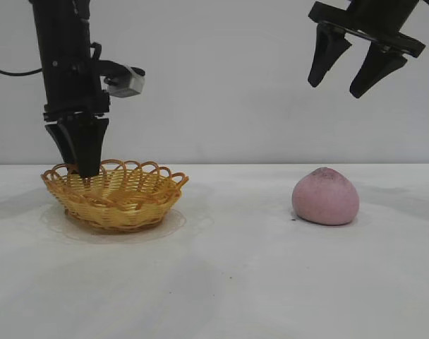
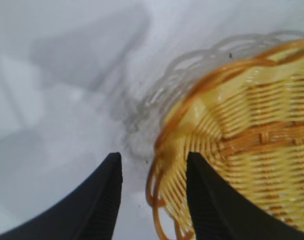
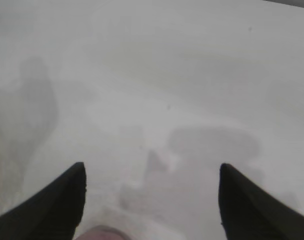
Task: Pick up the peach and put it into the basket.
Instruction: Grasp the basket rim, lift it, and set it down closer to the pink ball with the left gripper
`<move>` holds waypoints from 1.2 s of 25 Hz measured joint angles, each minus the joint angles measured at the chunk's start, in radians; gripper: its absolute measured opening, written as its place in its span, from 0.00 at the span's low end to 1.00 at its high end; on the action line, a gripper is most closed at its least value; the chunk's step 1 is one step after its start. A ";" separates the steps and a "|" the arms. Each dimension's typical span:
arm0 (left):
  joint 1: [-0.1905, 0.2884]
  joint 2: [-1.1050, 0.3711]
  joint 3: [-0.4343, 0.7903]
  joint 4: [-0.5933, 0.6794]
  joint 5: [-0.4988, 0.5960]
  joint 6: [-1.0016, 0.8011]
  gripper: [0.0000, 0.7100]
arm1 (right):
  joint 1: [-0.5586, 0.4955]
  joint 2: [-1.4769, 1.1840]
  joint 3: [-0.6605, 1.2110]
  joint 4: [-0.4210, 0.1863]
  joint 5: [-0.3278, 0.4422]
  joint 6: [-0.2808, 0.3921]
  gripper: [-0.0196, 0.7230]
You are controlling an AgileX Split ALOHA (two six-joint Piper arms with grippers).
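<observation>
Dusty pink round peach [image 1: 326,197] sits alone on white tabletop [image 1: 236,282], well apart from yellow woven wicker basket [image 1: 123,201]. Left gripper [image 2: 153,172] low, jaws part spread across basket rim, likely to steady it. Right gripper [image 1: 355,67] high above peach, jaws spread, holding nothing.

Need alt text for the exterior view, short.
The left gripper points straight down at the wicker basket's far-left rim, fingers straddling it. The pink peach sits on the white table to the right, below the raised, open right gripper.

Dusty pink peach [image 1: 326,198], yellow-orange woven basket [image 1: 116,194], black hands, white table [image 1: 236,282].
</observation>
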 joint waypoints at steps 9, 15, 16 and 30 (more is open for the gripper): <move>0.000 0.017 -0.028 -0.009 0.015 0.000 0.11 | 0.000 0.000 0.000 -0.005 0.006 0.000 0.65; 0.000 0.018 -0.075 -0.013 0.058 -0.175 0.00 | 0.000 0.000 0.000 -0.015 0.004 0.000 0.65; 0.000 0.010 -0.078 -0.023 0.058 -0.226 0.00 | 0.000 0.000 0.000 -0.016 0.004 0.000 0.65; 0.012 -0.169 0.150 -0.255 0.050 -0.611 0.00 | 0.000 0.000 0.000 -0.022 0.004 0.000 0.65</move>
